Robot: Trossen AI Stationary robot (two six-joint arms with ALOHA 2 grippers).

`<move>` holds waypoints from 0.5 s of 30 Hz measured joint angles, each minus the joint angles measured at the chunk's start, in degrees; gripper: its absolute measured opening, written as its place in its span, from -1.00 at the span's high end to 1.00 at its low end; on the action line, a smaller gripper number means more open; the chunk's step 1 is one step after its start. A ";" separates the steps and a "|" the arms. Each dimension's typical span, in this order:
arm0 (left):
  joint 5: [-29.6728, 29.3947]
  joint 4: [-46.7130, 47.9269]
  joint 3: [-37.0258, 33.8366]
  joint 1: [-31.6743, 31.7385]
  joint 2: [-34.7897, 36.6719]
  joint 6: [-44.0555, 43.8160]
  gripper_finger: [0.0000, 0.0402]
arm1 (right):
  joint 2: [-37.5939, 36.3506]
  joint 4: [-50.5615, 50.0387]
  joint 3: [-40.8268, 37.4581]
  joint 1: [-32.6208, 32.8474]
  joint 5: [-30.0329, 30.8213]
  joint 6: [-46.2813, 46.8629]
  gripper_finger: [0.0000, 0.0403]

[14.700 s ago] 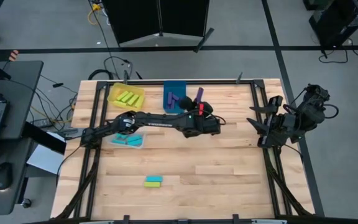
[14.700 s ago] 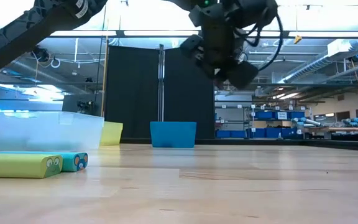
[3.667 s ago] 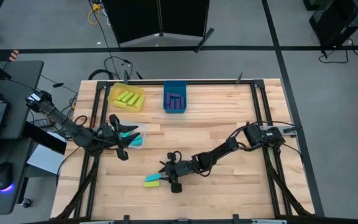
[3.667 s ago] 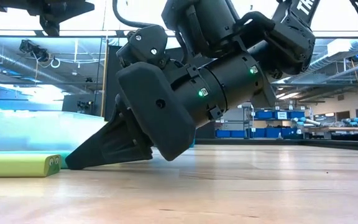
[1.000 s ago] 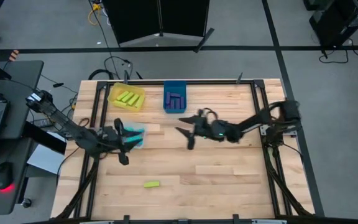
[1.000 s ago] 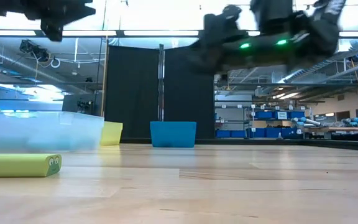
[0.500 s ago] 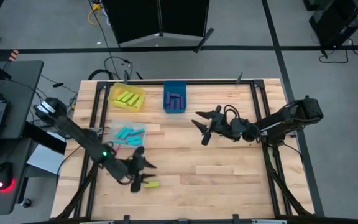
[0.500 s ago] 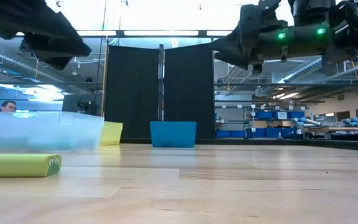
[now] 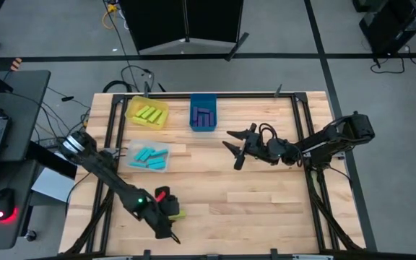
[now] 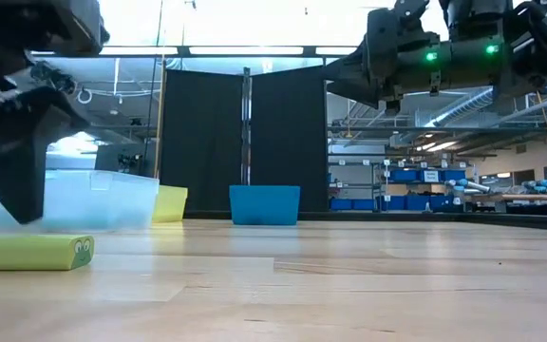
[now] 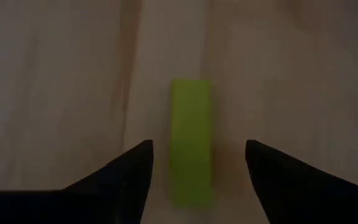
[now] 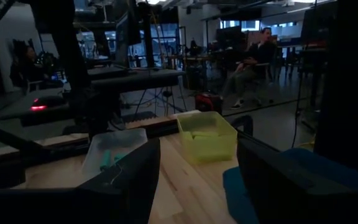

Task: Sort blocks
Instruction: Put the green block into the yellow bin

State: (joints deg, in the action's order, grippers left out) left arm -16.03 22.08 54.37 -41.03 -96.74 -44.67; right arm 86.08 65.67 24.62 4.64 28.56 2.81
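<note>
One lime block (image 11: 191, 142) is left loose on the counter (image 9: 266, 202); the left gripper (image 11: 194, 163) straddles it, jaws spread, needing only to lower and clench. Right gripper (image 9: 235, 146) waits released.

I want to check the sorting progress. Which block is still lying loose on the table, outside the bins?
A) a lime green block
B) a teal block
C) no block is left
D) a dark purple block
A: the lime green block lies on the bare table, between the open fingers of the left gripper.
</note>
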 joint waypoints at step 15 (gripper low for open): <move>-2.41 -0.94 0.39 -0.07 -7.03 -3.20 -0.11 | 0.00 -0.09 0.02 1.14 0.38 0.49 -0.12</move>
State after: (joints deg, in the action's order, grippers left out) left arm -18.45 21.13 54.77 -41.10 -103.76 -47.87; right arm 86.08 65.58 24.64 5.78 28.93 3.30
